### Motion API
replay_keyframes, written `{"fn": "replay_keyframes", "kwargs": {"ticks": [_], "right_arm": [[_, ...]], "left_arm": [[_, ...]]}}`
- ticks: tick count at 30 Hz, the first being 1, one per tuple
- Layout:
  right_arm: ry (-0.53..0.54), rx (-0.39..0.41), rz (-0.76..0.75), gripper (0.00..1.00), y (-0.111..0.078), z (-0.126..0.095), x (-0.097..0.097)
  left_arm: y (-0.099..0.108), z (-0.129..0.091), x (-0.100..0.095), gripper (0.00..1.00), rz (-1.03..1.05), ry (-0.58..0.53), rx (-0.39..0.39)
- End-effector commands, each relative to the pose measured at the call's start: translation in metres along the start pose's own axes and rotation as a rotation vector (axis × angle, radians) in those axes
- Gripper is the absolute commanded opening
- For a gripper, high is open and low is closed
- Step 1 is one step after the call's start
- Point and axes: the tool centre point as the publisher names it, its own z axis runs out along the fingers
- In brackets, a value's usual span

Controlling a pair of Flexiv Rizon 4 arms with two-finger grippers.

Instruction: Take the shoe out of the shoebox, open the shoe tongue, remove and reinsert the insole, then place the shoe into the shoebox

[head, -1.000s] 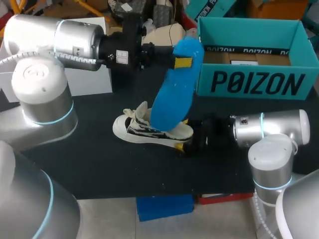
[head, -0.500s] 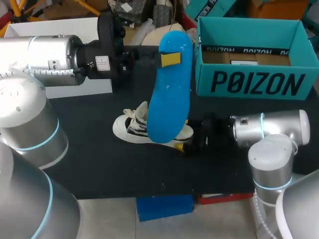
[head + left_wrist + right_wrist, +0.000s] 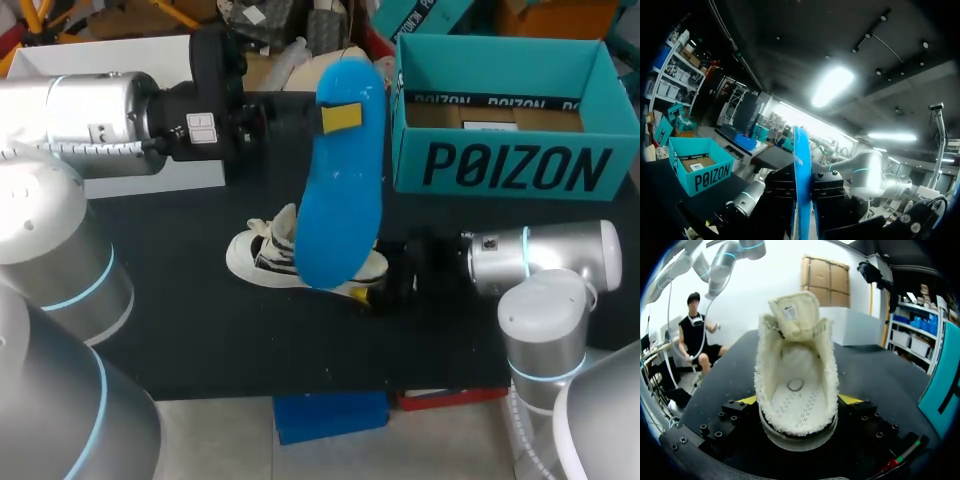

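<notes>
A blue insole (image 3: 345, 190) hangs upright above the table, its upper end pinched by my left gripper (image 3: 340, 118), which is shut on it. The left wrist view shows the insole (image 3: 802, 170) edge-on between that gripper's fingers. Below it, a cream shoe (image 3: 290, 258) lies on the black table. My right gripper (image 3: 378, 285) holds its heel. In the right wrist view the shoe (image 3: 797, 385) sits between the yellow tips (image 3: 747, 400), tongue folded up and its fleecy inside bare. The open teal shoebox (image 3: 510, 165) stands at the back right.
A white box (image 3: 190, 170) stands at the back left, behind my left arm. The black table (image 3: 200, 330) stretches in front of the shoe toward the near edge.
My left arm has drawn back to the left, and the insole has swung from a slant to nearly upright over the shoe. The right arm and the shoe have stayed put.
</notes>
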Motion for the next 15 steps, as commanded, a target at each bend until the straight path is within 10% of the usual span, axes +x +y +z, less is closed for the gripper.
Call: {"fn": "replay_keyframes", "kwargs": {"ticks": [1,15], "right_arm": [[-0.001,0.0,0.001,0.0,-0.001,0.002,0.001],[-0.001,0.0,0.001,0.0,-0.001,0.002,0.001]], "left_arm": [[-0.021,0.01,0.008,0.0,0.003,-0.006,-0.018],[-0.057,0.03,0.044,0.0,0.024,0.04,-0.01]]}}
